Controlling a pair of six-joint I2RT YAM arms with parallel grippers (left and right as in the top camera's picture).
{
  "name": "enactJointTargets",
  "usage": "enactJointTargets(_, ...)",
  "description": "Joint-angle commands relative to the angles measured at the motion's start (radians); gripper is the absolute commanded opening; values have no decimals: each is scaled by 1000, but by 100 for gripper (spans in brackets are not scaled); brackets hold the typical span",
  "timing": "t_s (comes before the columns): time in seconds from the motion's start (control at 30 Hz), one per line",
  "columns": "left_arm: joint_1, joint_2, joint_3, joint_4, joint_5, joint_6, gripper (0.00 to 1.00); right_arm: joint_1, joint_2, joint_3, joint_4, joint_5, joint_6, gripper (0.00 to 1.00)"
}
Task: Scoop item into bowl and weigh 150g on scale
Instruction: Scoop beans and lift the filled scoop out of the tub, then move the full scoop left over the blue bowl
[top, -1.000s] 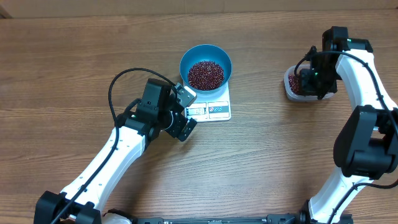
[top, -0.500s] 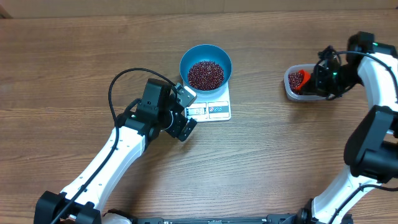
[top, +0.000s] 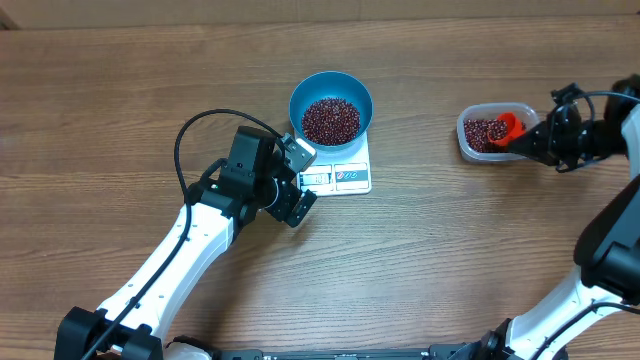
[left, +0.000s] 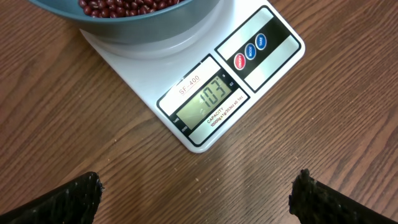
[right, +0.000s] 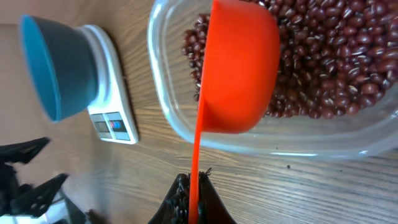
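Drawn back outside the tub (top: 468, 142), the right gripper (top: 540, 146) is clenched on the scoop (top: 508, 126), beans (top: 484, 130) lying straight ahead of its fingers (right: 177, 202).

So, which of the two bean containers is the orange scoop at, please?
The clear tub on the right: the scoop is over its beans. The blue bowl on the scale holds beans but no scoop.

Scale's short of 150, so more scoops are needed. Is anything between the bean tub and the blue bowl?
Nothing visible: bare table lies between the tub and the bowl. The open left gripper sits at the scale's opposite side, off that path. The right gripper holds the scoop at the tub.
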Motion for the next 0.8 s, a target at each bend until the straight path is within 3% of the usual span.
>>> enactJointTargets(0.0, 0, 8, -7, 1, 11, -6, 100, -41, 5, -3, -27, -143, -107, 4)
enactJointTargets(0.17, 0, 8, -7, 1, 11, -6, 100, -56, 5, -3, -129, -313, -248, 4)
enactJointTargets(0.43, 0, 8, -7, 1, 11, -6, 99, 60, 5, 2, -136, -451, -250, 4)
enactJointTargets(0.57, 0, 8, -7, 1, 11, -6, 99, 156, 5, 28, -126, -468, -227, 4)
enactJointTargets(0.77, 0, 8, -7, 1, 11, -6, 100, 294, 5, 99, -48, -467, -79, 4)
